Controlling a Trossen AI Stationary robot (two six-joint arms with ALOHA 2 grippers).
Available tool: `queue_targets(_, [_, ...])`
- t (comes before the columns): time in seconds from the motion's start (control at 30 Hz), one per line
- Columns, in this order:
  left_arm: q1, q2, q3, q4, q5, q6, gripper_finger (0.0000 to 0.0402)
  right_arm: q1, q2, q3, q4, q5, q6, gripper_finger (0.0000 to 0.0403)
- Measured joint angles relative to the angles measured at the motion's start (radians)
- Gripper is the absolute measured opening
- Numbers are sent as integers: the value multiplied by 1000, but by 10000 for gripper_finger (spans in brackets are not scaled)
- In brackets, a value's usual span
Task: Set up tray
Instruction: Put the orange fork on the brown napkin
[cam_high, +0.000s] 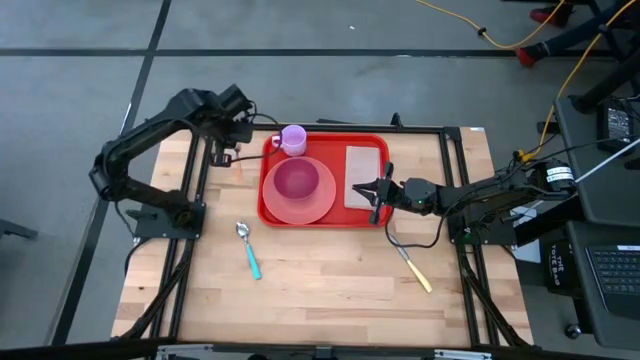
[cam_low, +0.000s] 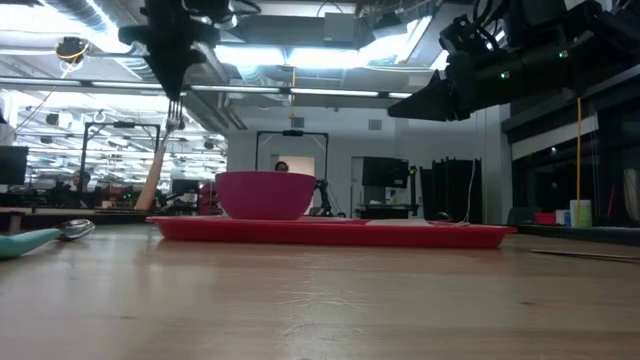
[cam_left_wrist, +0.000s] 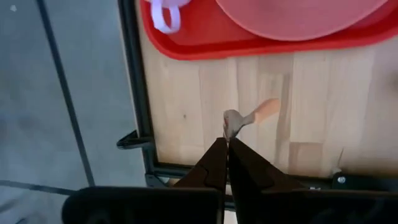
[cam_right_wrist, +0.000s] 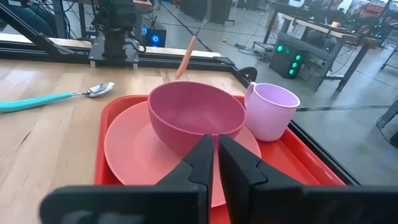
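The red tray (cam_high: 325, 222) lies mid-table and carries a pink plate (cam_high: 300, 208), a pink bowl (cam_high: 297, 180), a lilac cup (cam_high: 293, 139) and a tan napkin (cam_high: 364, 160). My left gripper (cam_high: 226, 152) is raised off the tray's far left corner, shut on a fork (cam_low: 165, 150) with an orange handle. My right gripper (cam_high: 372, 190) hovers above the tray's right part beside the napkin. Its fingers (cam_right_wrist: 202, 155) are shut with nothing between them, and they point toward the bowl. My left gripper pinches the fork's metal tine end (cam_left_wrist: 231, 123) between its two fingers, only at their free ends. The fingers come from above, pointing steeply down. The fork hangs below them, slanted, with its orange handle (cam_low: 152, 185) lowest and clear of the table.
A teal-handled spoon (cam_high: 248, 250) lies on the bare wood in front of the tray's left corner. A yellow-handled knife (cam_high: 413, 268) lies on the wood right of the tray, toward the near edge. The black frame rail (cam_left_wrist: 134, 93) runs along the table's left edge.
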Motion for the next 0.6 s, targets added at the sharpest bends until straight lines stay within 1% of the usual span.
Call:
queue_targets(0.13, [-37,-25,18,0,-15,-39,1,0,0,0,0,0,1,30])
queue_targets(0.37, [-106,-37,80,1,-129,-170,1,0,0,0,0,0,1,30])
queue_targets(0.6, [-155,-37,117,25,-142,-206,2,0,0,0,0,0,1,30])
